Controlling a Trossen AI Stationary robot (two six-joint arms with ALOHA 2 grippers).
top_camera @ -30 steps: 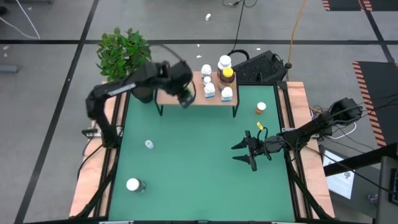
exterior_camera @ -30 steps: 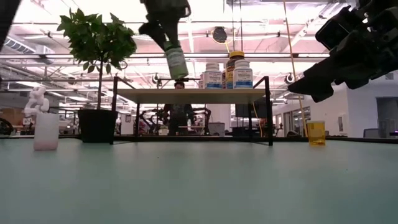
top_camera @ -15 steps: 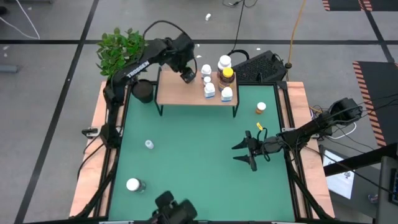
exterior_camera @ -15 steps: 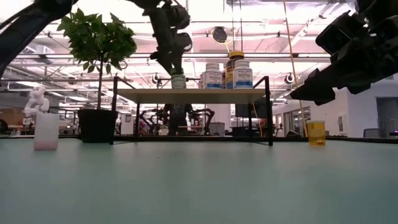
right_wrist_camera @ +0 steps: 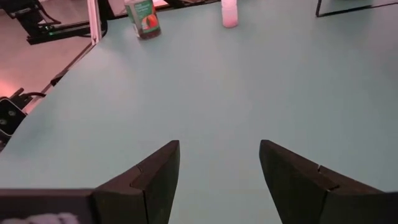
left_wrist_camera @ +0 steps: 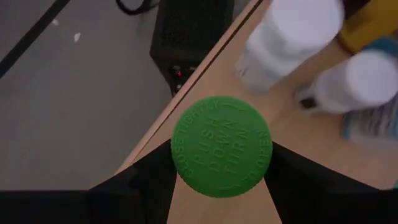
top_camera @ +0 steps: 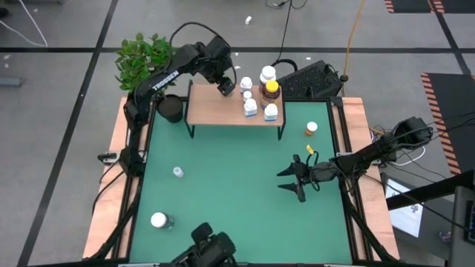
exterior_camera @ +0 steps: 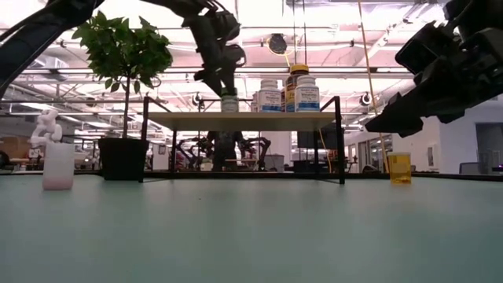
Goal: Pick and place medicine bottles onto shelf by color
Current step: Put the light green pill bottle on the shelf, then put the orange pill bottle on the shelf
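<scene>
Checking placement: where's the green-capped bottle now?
High view: the green-capped bottle stands on the light-wood shelf, near its back edge, between the left gripper's fingers, left of the white bottles.

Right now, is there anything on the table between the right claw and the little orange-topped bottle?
No. In the high view, only bare green table lies between the right gripper and the orange-topped bottle; the gripper's yellow tag sits close beside it.

green cap point(left_wrist_camera: 221, 147) (embossed lettering), green table point(top_camera: 237, 193)
</scene>
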